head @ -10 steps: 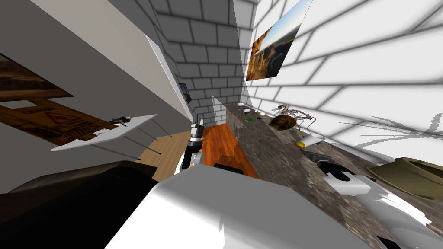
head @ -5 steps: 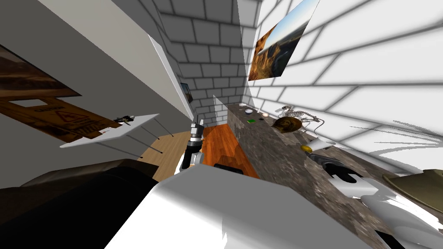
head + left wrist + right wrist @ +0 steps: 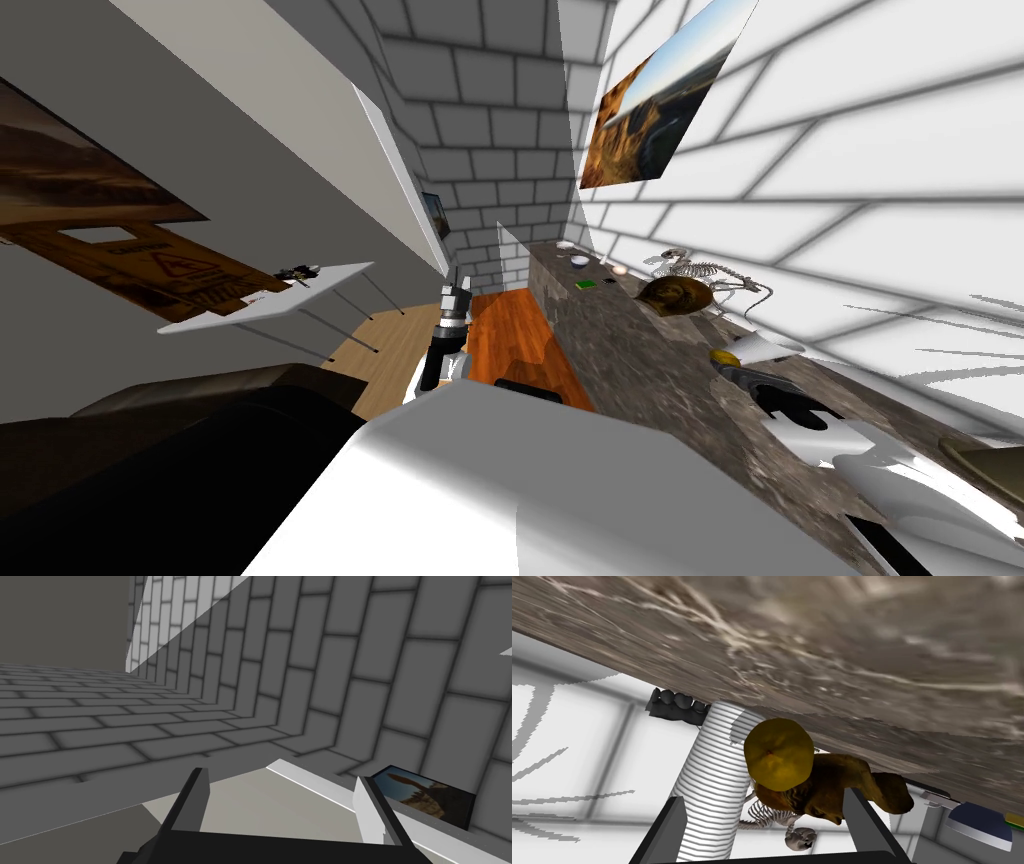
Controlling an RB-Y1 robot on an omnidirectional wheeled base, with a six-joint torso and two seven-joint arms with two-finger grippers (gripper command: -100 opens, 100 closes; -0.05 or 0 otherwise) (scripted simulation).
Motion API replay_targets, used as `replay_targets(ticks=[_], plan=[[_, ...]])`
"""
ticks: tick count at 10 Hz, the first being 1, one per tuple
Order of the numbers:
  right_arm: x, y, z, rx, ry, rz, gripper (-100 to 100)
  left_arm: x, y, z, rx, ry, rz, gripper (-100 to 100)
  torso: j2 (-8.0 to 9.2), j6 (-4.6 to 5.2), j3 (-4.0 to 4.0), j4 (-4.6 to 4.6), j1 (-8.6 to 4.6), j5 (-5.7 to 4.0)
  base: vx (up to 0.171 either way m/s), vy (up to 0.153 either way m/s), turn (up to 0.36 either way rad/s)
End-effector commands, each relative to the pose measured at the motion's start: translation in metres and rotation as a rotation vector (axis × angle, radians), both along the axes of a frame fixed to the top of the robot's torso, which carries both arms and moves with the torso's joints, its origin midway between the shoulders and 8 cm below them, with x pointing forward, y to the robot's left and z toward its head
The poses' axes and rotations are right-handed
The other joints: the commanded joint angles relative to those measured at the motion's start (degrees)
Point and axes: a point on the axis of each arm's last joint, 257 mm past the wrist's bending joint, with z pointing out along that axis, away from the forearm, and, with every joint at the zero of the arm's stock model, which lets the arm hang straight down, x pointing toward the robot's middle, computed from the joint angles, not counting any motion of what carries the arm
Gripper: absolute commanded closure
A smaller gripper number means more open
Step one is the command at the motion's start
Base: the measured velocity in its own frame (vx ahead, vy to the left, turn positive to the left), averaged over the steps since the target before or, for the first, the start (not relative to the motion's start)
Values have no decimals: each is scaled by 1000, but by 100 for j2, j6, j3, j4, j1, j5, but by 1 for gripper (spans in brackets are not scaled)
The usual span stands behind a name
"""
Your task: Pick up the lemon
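Lemon (image 3: 722, 356): a small, rounded, dull yellow fruit with a dark dimple at its end (image 3: 778, 753). It lies on the near right part of the countertop (image 3: 620, 350), just beyond the tips of the right gripper (image 3: 737, 371). In the right wrist view it sits between that gripper's (image 3: 764, 801) two spread fingers and ahead of them; neither blade presses it, and contact cannot be told.

Surface and room, left to right: a brown warning sign (image 3: 150, 275) leans at the far left, and a white table (image 3: 270, 300) stands beside it. The left gripper (image 3: 457, 295) is raised at centre over an orange wood floor (image 3: 510, 335), its fingers (image 3: 200, 791) released and holding nothing. The long countertop, mottled brown-grey stone (image 3: 812, 641), runs along a white block wall on the right. At its far end are a small bowl (image 3: 580, 262) and a green item (image 3: 585, 284). Nearer are a brown shell-like object (image 3: 678, 296) and a small skeleton (image 3: 700, 268). A white ribbed cone (image 3: 765, 347) lies just right of the lemon. A landscape picture (image 3: 650, 100) hangs on the wall above.

Change from one second ago: the whole head view has shifted, so the head camera has moved. The lemon and right gripper now appear lower and further right, with their spacing narrower. The olive hat (image 3: 990, 460) is now nearly cut off by the right edge.
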Motion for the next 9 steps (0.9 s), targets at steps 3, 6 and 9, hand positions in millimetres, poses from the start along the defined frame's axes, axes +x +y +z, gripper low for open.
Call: replay_targets(ticks=[3,6,9], plan=[[-4,-1,-5,-3,15,-5,0,0,0,0,0,0,0,0,23,4,12,4,4,1,55,-24,20],[-31,-7,-21,15,50,-65,-100,0,0,0,0,0,0,0,60,5,34,13,-6,-1,-36,-54,163],[-46,-8,-27,24,62,-100,-100,0,0,0,0,0,0,0,59,6,34,13,2,1,-30,-40,96]])
